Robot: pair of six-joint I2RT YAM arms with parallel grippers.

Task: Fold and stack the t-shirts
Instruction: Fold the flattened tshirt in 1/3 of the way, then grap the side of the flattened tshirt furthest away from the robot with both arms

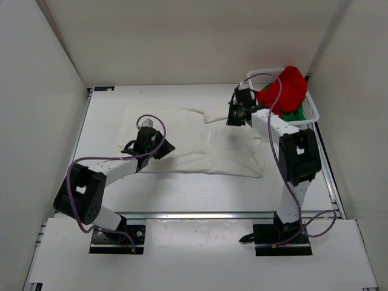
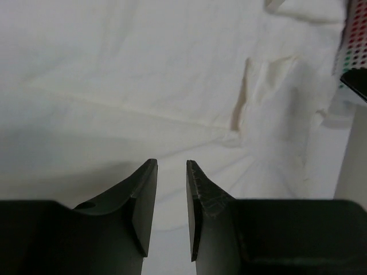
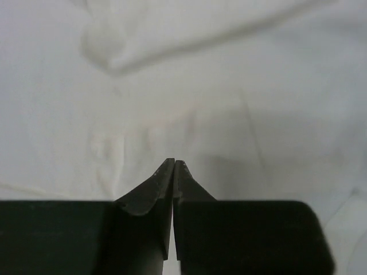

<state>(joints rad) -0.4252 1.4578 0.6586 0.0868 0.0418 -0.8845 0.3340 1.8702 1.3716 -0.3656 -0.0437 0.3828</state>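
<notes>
Looks down past the right gripper [image 3: 174,163], dark jaws pressed together tip to tip just over pale cloth. Takes in the white t-shirt [image 3: 241,97] across the whole background, softly creased. Shows a rounded rolled fold [image 3: 109,48] beyond the tips, to the left, blurred.

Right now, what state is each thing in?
White shirt: flat on the table, wrinkled.
Red shirt: bunched, on top in the basket.
Green shirt: crumpled in the basket, under the red shirt.
Basket: upright, holding two shirts.
Left gripper: jaws apart, nothing between, over the white shirt.
Right gripper: jaws shut, over the white shirt.
</notes>
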